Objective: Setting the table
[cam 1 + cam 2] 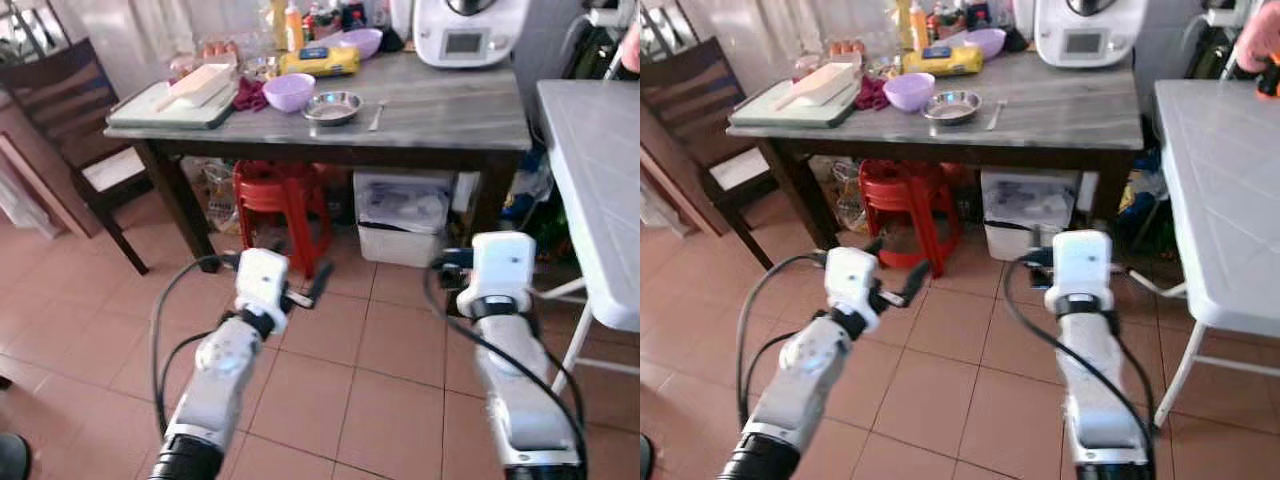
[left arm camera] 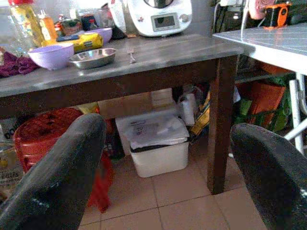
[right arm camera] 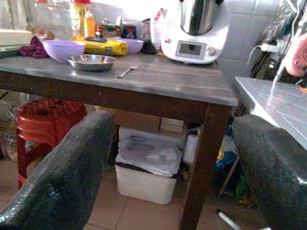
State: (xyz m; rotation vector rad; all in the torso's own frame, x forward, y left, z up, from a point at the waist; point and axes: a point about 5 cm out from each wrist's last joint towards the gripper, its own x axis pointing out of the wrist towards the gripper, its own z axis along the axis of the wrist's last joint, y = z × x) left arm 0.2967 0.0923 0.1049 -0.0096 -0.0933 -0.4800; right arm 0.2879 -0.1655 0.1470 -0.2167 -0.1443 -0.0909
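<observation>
Grey-topped table ahead of the robot, carrying a steel bowl with a fork just beside it and a purple bowl on its other side. Left gripper and right gripper are raised over the tiled floor, well short of the table, fingers spread wide and empty. Red stool and white bin stand beneath the table.
</observation>
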